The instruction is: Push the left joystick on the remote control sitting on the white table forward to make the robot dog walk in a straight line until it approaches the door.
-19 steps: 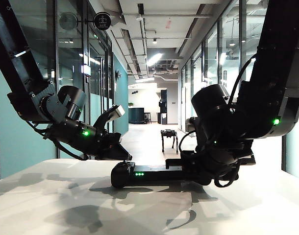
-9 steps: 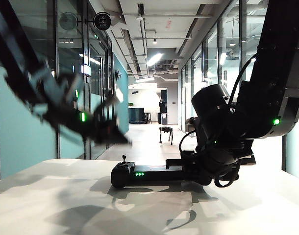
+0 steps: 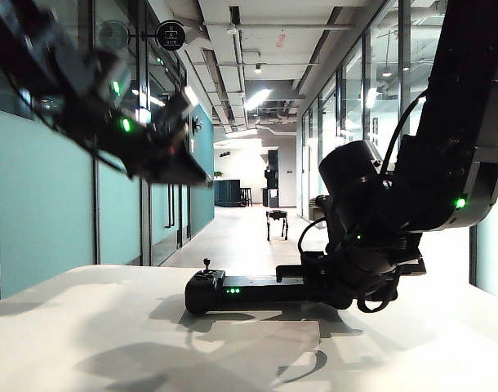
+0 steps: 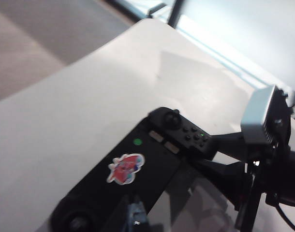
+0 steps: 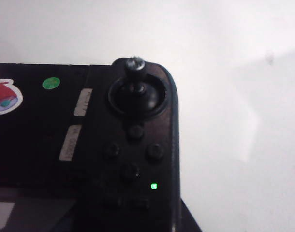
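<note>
Right end effector [image 3: 314, 282] grips remote control [image 3: 233, 290]; left end effector [image 3: 192, 167] above.

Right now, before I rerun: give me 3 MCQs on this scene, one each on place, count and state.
1. Where is the robot dog?
A. On the white table
B. On the corridor floor beyond the table
C. Under the right arm

2. How many green lights show on the remote control's near edge?
A. One
B. Three
C. Five

3. What is the left joystick's state?
A. Pressed by the left end effector
B. Free and upright
C. Covered by the right end effector

Answers:
1 B: the robot dog stands far down the corridor, off the white table.
2 B: three green lights glow on the remote control.
3 B: the left joystick stands alone; the left end effector hangs high above it, and the right end effector is at the remote's right end.
</note>
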Available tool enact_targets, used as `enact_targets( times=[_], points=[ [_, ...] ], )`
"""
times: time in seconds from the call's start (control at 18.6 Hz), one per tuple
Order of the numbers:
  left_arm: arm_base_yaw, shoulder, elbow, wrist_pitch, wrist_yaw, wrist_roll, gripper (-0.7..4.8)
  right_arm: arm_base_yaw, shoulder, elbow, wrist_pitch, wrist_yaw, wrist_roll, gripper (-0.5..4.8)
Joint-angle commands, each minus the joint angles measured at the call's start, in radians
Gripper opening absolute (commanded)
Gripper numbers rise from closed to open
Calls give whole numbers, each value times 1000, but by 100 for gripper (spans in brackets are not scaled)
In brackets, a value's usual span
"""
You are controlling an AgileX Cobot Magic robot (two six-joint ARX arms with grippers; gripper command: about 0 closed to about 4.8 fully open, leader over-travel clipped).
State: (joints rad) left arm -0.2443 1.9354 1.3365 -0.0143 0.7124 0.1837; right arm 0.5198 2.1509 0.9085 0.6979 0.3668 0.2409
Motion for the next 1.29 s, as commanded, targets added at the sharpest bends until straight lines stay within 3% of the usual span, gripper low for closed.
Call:
enact_targets(
  times=[0.05, 0.43, 0.81, 0.92, 0.97, 1.29],
  points=[
    [0, -85, 2, -92, -72, 0, -6, 2, -8, 4, 31, 5, -6, 144],
    [-1, -289, 2, -320, -255, -45, -6, 2, -8, 4, 31, 5, -10, 144],
    [-1, -393, 2, -367, -264, -45, -6, 2, -8, 4, 29, -7, -10, 151],
    [-1, -404, 2, -380, -264, -45, -6, 2, -8, 4, 14, -6, -9, 252],
    [-1, -408, 2, -383, -264, -45, -6, 2, -8, 4, 2, -6, -9, 267],
    [-1, -442, 2, -400, -269, -46, -6, 2, -24, 4, -61, -6, -9, 266]
  ],
)
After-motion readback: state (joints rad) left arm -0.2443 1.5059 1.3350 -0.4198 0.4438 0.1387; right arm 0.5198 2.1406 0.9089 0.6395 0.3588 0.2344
